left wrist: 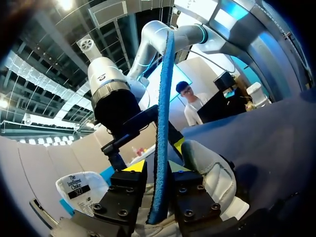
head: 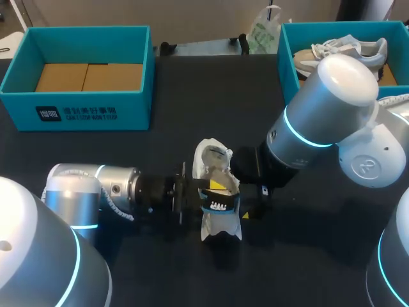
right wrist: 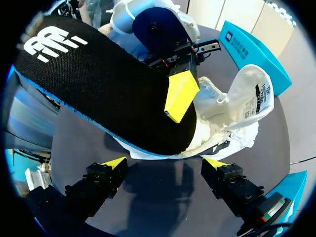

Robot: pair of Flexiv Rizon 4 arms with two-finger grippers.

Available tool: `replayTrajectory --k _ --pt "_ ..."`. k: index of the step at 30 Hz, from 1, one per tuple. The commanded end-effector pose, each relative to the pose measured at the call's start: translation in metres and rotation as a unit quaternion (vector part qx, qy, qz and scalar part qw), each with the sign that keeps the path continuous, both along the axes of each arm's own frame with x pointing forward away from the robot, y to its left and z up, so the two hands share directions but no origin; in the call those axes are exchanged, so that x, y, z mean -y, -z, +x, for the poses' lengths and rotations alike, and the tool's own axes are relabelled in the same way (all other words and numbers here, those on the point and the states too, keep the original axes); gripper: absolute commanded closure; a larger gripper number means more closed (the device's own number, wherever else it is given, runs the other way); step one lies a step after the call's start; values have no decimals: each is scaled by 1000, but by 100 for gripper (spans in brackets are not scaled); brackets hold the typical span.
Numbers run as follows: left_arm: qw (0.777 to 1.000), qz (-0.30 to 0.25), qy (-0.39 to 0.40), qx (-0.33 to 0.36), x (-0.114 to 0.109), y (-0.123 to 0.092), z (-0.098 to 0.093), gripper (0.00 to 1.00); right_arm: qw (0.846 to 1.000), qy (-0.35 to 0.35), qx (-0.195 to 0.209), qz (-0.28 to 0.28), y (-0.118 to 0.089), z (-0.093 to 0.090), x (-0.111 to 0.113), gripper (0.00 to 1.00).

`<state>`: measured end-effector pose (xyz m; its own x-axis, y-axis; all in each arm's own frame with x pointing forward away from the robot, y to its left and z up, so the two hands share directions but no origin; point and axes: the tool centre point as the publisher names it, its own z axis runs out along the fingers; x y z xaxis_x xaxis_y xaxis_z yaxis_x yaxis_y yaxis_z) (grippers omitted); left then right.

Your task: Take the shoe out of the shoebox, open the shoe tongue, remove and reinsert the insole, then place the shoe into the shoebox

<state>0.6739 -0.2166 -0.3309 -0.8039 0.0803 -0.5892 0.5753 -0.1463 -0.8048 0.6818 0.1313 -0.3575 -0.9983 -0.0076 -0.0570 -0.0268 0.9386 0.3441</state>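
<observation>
A white shoe (head: 214, 173) lies mid-table, toe toward the back. A black-topped, blue-edged insole (right wrist: 98, 84) sticks out of the shoe (right wrist: 232, 108) with its lower end inside. In the left wrist view the insole (left wrist: 163, 98) stands edge-on between the fingers of my left gripper (left wrist: 157, 170), with a narrow gap at each side, so that gripper is open around it. This gripper (head: 206, 189) comes at the shoe from the left. My right gripper (right wrist: 163, 168) hovers open just right of the shoe, holding nothing. In the head view its arm (head: 300, 141) hides most of it.
A teal shoebox (head: 83, 109) with brown cardboard inside stands at the back left. A second teal box (head: 287, 57) at the back right holds another white shoe (head: 345, 51). A plastic bag (head: 262, 32) sits between them at the far edge.
</observation>
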Motion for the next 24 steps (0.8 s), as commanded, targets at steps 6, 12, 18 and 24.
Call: replayTrajectory --k 6,12,18,24 --pt "1000 4 -3 8 -2 -9 -6 72 1000 0 1 1 1 -1 0 0" --pt "1000 19 -9 19 -1 -19 -10 73 1000 0 1 1 1 -1 0 0" --pt "999 27 -15 26 -3 -28 -14 75 1000 0 1 1 1 -1 0 0" --pt "999 33 -16 37 -3 -34 -18 75 1000 0 1 1 1 -1 0 0"
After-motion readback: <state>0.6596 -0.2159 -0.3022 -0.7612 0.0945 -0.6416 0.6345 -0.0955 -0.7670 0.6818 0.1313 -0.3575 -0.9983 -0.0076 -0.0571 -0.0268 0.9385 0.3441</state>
